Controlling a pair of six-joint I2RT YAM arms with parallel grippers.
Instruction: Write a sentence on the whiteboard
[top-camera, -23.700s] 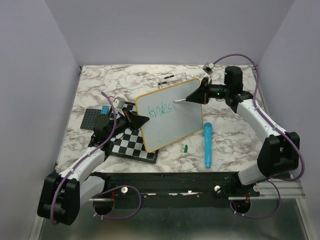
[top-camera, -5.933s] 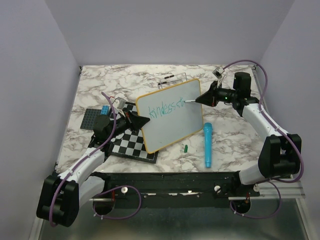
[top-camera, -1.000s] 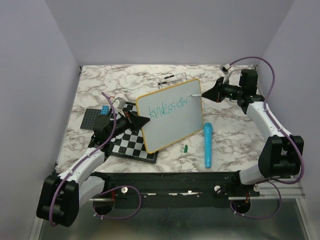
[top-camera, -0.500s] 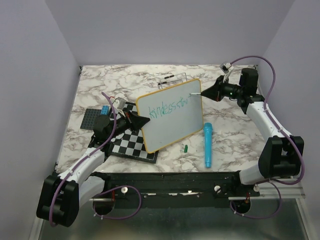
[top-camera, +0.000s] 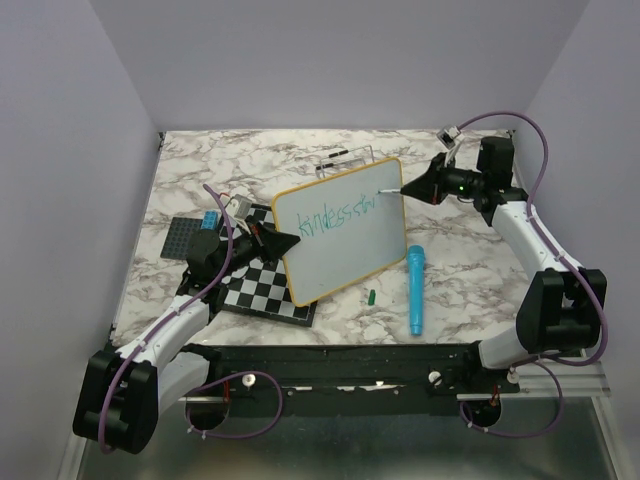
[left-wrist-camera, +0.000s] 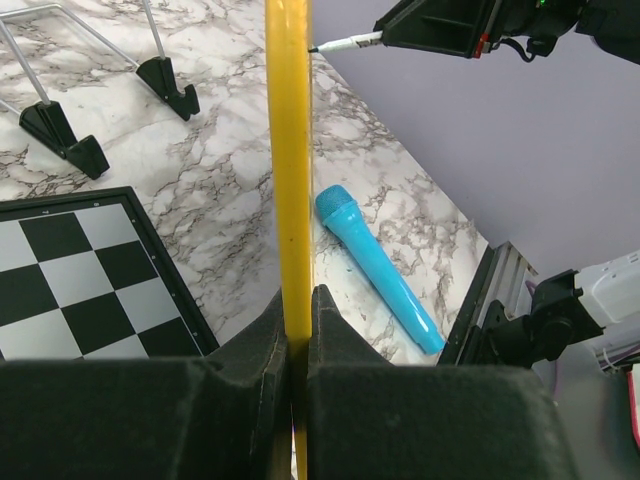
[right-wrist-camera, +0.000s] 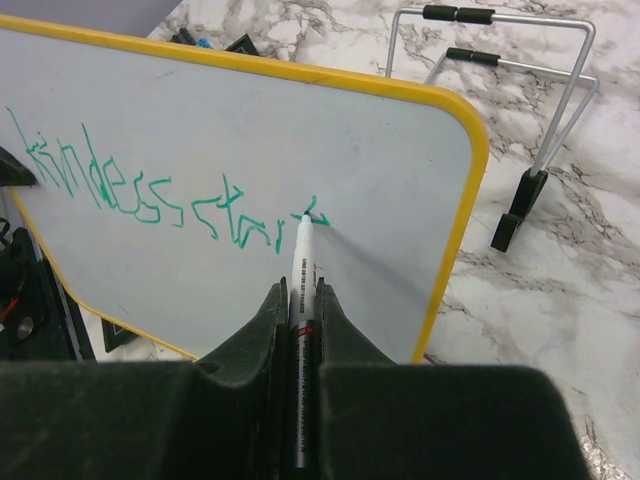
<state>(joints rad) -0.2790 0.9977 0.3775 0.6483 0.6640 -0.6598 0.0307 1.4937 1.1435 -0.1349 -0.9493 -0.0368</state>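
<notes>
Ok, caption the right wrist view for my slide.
Right gripper holds a marker to green lettering on the yellow-framed whiteboard.

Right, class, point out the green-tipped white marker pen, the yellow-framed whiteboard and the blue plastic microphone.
Green-tipped white marker pen (right-wrist-camera: 302, 262): right wrist view, barrel just behind the tip.
Yellow-framed whiteboard (right-wrist-camera: 300, 120): right wrist view, bare white surface near its top edge.
Blue plastic microphone (top-camera: 414, 292): top external view, middle of its handle.

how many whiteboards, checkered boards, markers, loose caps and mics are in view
whiteboard: 1
checkered board: 1
marker: 1
loose green cap: 1
blue mic: 1
total: 5
</notes>
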